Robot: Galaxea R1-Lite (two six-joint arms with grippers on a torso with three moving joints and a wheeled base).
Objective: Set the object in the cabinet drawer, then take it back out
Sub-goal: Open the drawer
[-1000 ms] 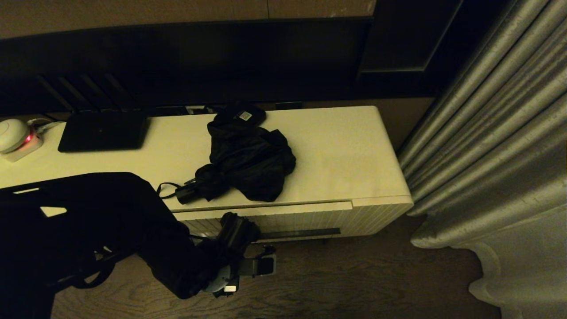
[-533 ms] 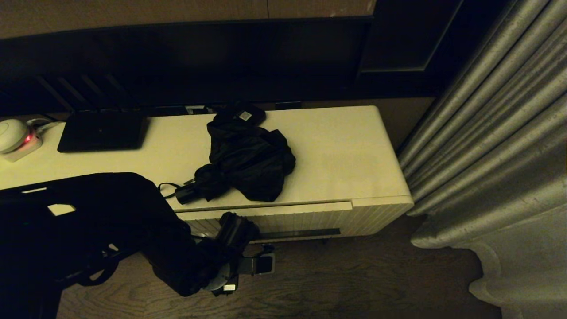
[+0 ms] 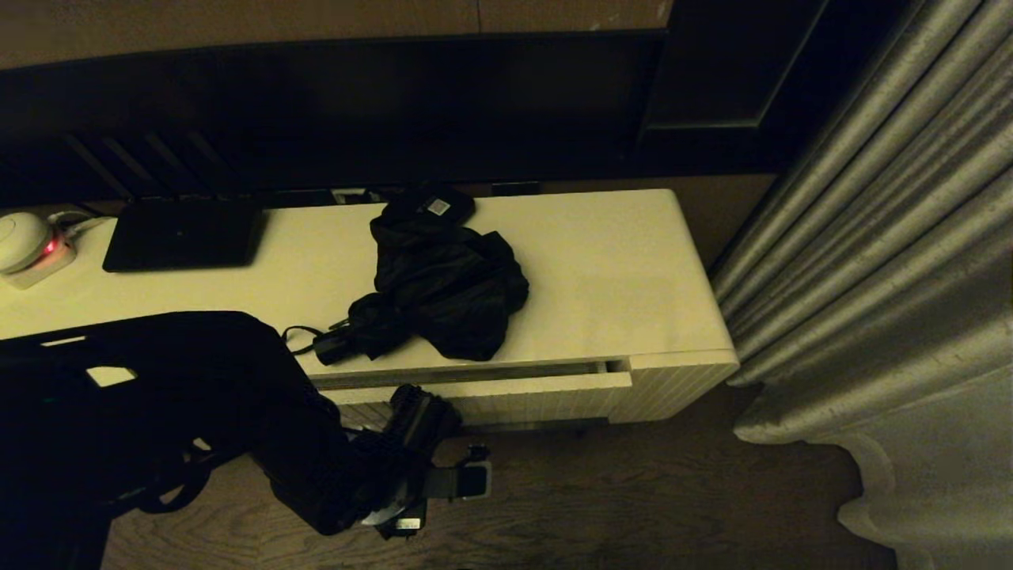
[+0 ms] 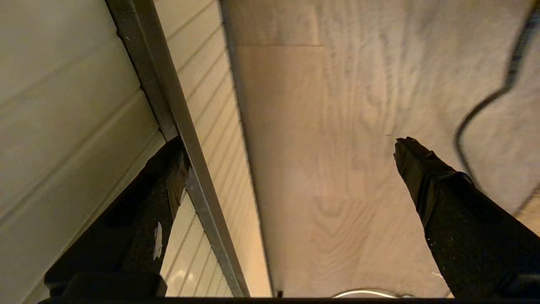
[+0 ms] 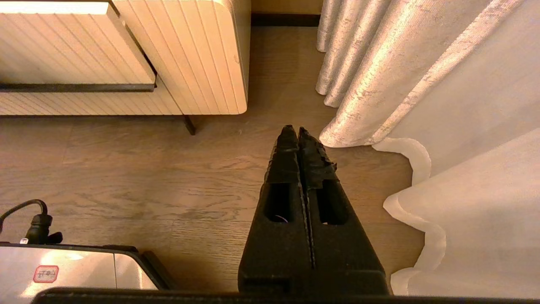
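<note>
The object, a black compact umbrella [image 3: 443, 289] with rumpled fabric, lies on the cabinet top, its handle and loop toward the front edge. Below it the cabinet drawer [image 3: 514, 393] stands pulled out a little, a dark gap showing behind its ribbed front. My left arm [image 3: 316, 451] reaches under that front. The left gripper [image 4: 291, 145] is open: one finger [image 4: 164, 181] lies against the drawer's dark strip [image 4: 168, 97], the other hangs free over the floor. The right gripper [image 5: 294, 131] is shut and empty, low over the floor near the curtain.
A flat black router [image 3: 182, 233], a small black box with a white label [image 3: 435, 206] and a white device with a red light [image 3: 28, 245] share the cabinet top. Curtains [image 3: 870, 277] hang at the right. A cable [image 4: 485, 105] lies on the wood floor.
The drawer front has slid out from the cabinet, opening a dark gap along its top. My left wrist has drawn back slightly with it. The umbrella has not moved.
</note>
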